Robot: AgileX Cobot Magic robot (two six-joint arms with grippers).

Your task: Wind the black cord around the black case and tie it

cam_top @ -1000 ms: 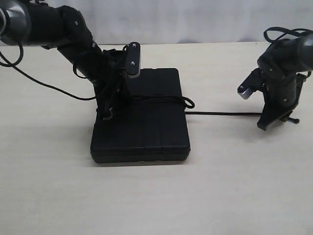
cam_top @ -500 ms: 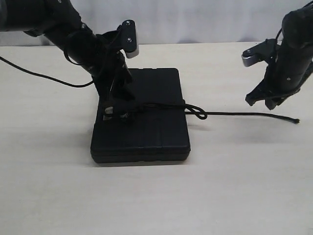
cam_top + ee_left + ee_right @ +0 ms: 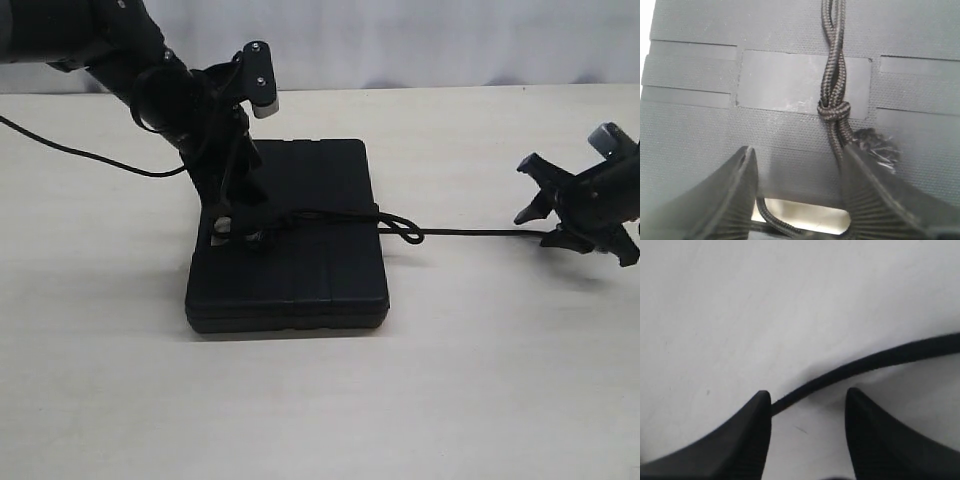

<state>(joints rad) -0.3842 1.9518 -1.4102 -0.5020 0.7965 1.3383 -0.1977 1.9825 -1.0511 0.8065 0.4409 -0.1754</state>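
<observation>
**On the worktop: cord lying across the case, both hands standing open**

Near the middle of the pale worktop [image 3: 470,390] the black case [image 3: 300,275] is lying flat, lid up. The black cord [image 3: 330,215] is running across the lid from left to right. It is forming a small loop [image 3: 402,230] just off the case's right edge, then trailing in a straight line along the worktop toward the right.

The left hand [image 3: 235,222] is hanging over the left part of the lid and pointing down, with its jaws standing wide apart and gripping nothing. In the left wrist view it is sitting just above the handle cutout [image 3: 800,217], where the pale worktop is showing through. Two strands of the cord are twisting together there and meeting in a knot [image 3: 834,109]. A frayed grey tuft [image 3: 877,149] is lying beside one finger [image 3: 875,200], and a strand is passing close along that finger without being clamped.

The right hand [image 3: 565,215] is sitting low at the right edge of the scene, well apart from the case, with its jaws also spread wide. In the right wrist view the cord is lying on the worktop across the gap between the fingers and running up to one fingertip [image 3: 755,425], not pinched.
</observation>
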